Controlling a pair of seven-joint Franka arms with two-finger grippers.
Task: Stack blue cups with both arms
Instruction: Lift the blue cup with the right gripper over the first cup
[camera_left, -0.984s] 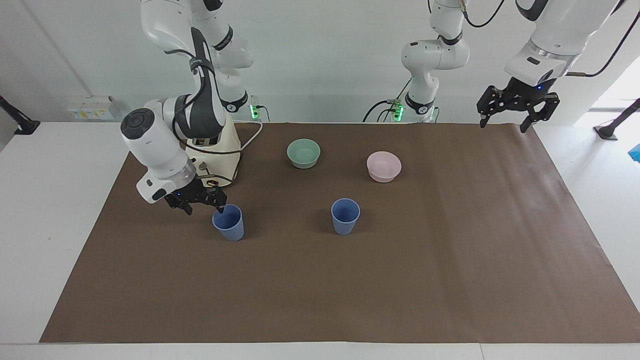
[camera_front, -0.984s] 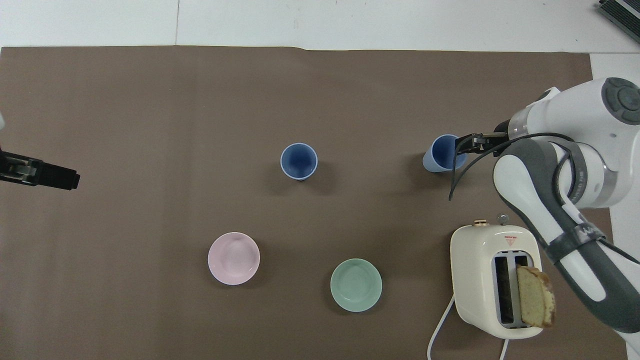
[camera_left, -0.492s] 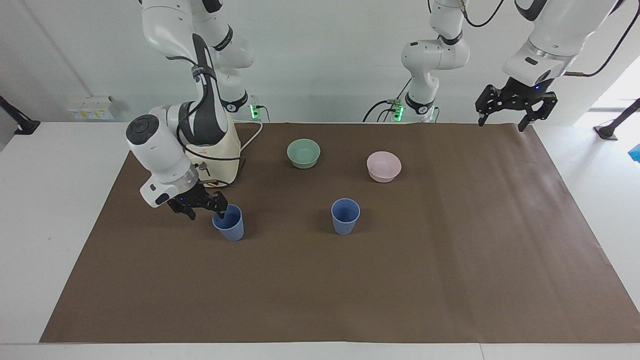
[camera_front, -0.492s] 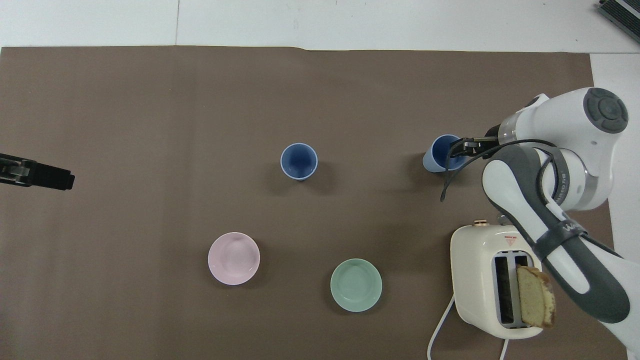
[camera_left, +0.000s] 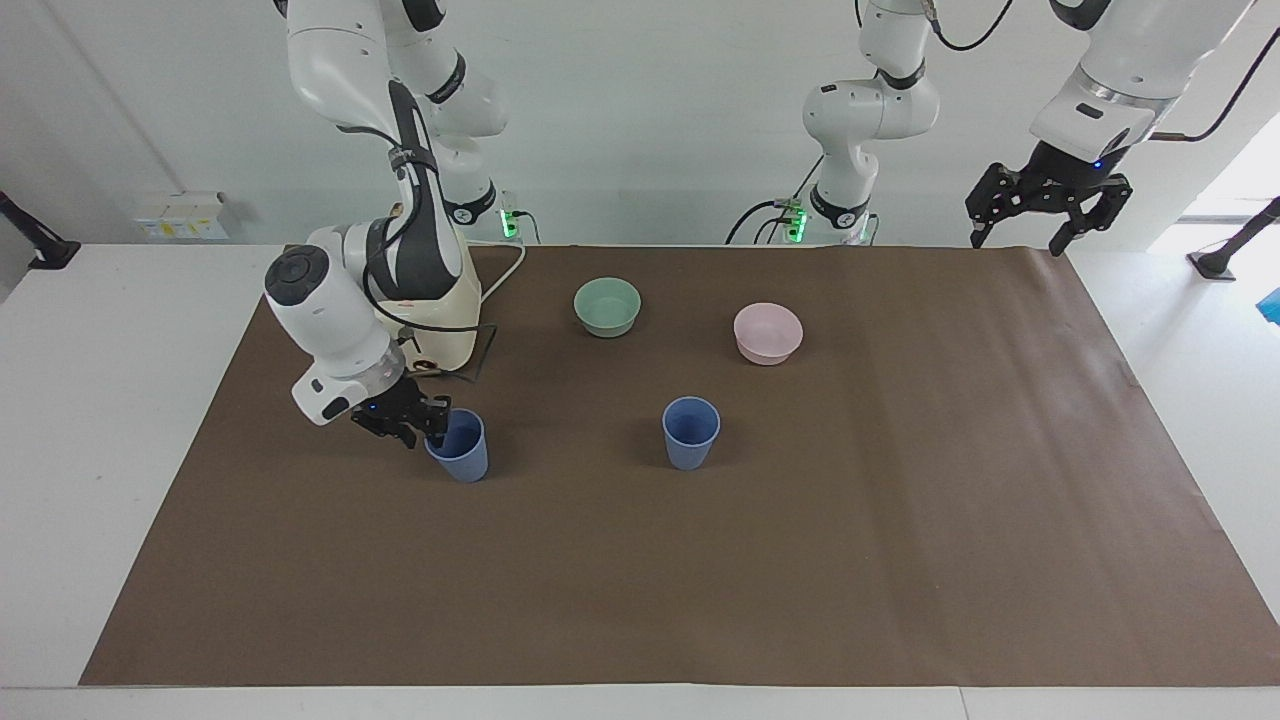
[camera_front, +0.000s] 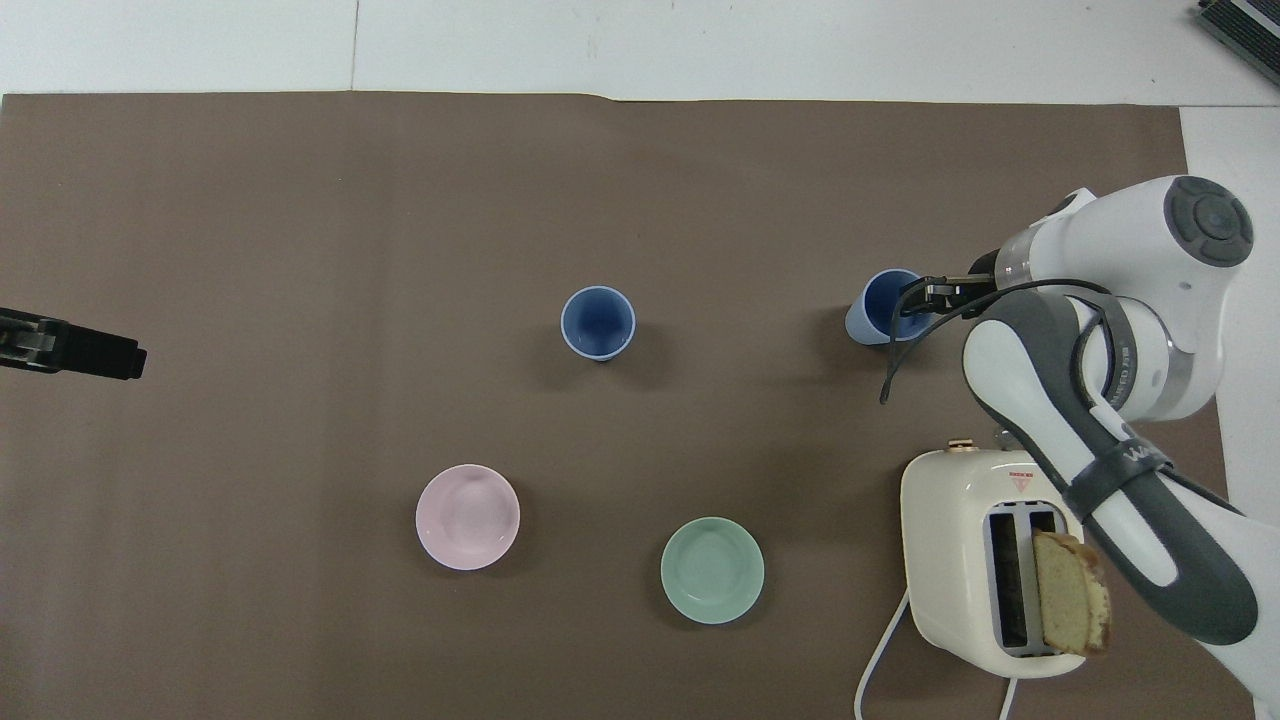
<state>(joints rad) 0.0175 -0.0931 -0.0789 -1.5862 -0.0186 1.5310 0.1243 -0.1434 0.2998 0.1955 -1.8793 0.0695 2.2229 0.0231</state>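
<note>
2 blue cups (camera_left: 691, 433) upright, mouths up; right gripper (camera_left: 428, 432) clamped on 1 cup's rim (camera_left: 458, 428); left gripper (camera_left: 1048, 201) spread wide.

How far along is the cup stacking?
Nothing is stacked yet: both cups stand apart on the mat. The right gripper has shut on the rim of the cup beside the toaster. The left gripper waits open. Right: carry it into the middle cup.

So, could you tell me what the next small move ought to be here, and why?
Probably lift straight up: the right gripper is shut on the rim of the blue cup by the toaster, which stands on the mat. The other blue cup stands free; the left gripper waits, open.
</note>
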